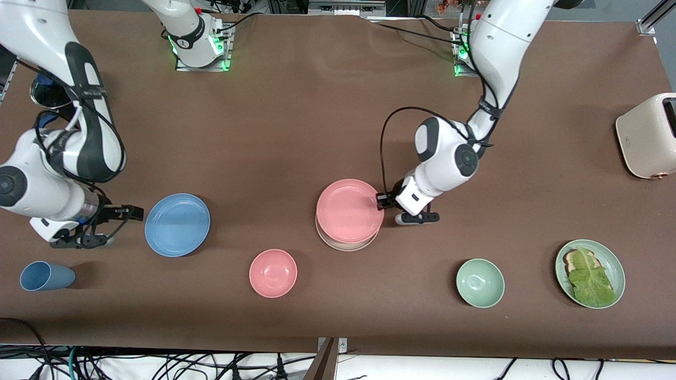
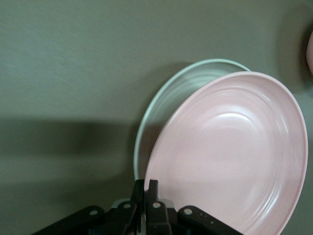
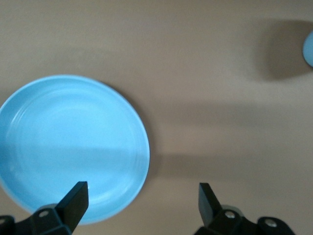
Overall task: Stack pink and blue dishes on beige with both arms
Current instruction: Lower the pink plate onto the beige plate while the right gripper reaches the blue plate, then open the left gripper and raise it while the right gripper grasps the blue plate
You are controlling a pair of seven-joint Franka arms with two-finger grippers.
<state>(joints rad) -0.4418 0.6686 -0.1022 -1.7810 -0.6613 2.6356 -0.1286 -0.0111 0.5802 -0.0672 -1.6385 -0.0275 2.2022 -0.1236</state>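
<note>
The salmon pink plate (image 1: 348, 210) is held above the beige plate (image 1: 347, 245), shifted slightly, so only a crescent of beige rim shows. My left gripper (image 1: 381, 201) is shut on the pink plate's rim at the side toward the left arm's end. In the left wrist view its fingers (image 2: 152, 188) pinch the pink plate (image 2: 230, 152), and the beige rim (image 2: 168, 95) shows under it. The sky blue plate (image 1: 177, 224) lies flat on the table. My right gripper (image 1: 133, 213) is open at that plate's edge. In the right wrist view the gripper (image 3: 142, 196) straddles the rim of the blue plate (image 3: 73, 147).
A small pink bowl (image 1: 273, 273) sits nearer the front camera, between the two plates. A blue cup (image 1: 46, 276) lies near the right arm. A green bowl (image 1: 480, 283), a green plate with lettuce (image 1: 590, 273) and a cream toaster (image 1: 647, 135) are toward the left arm's end.
</note>
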